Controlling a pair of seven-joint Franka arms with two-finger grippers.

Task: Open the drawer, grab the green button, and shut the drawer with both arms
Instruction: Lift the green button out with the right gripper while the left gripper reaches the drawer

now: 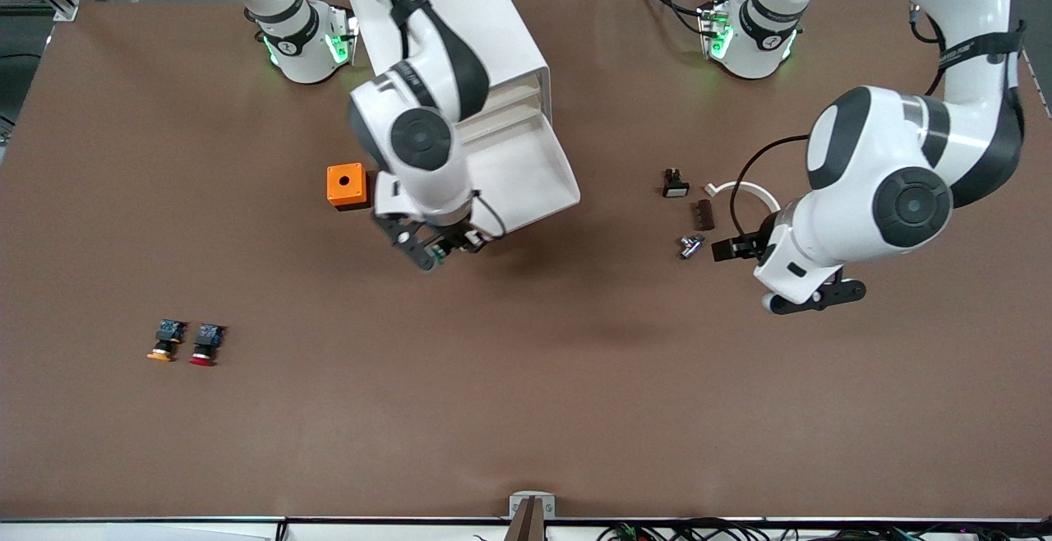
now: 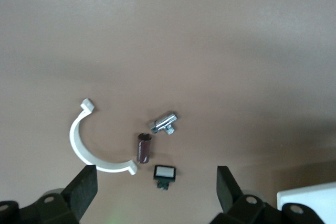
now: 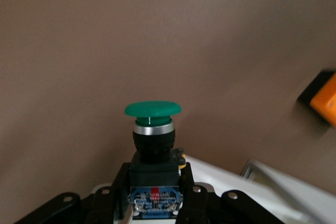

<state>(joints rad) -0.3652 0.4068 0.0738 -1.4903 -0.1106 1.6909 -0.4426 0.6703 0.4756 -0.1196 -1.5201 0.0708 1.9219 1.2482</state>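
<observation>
The white cabinet (image 1: pixel 481 23) stands near the right arm's base. Its bottom drawer (image 1: pixel 538 205) is pulled open toward the front camera. My right gripper (image 1: pixel 433 250) is over the table just past the drawer's front edge, toward the front camera, and is shut on the green-capped button (image 1: pixel 439 256). In the right wrist view the button (image 3: pixel 153 129) stands between the fingers (image 3: pixel 107 203), cap outward, with the drawer's white edge (image 3: pixel 262 179) beside it. My left gripper (image 1: pixel 772 274) is open and empty above small parts at the left arm's end; its fingers (image 2: pixel 84 190) stand wide apart.
An orange box (image 1: pixel 347 186) sits beside the cabinet. An orange-capped button (image 1: pixel 164 340) and a red-capped button (image 1: pixel 205 344) lie toward the right arm's end, nearer the front camera. Under the left gripper lie a white C-clamp (image 2: pixel 84 145), brown piece (image 2: pixel 144 148), metal fitting (image 2: pixel 164 123) and small black switch (image 2: pixel 165 172).
</observation>
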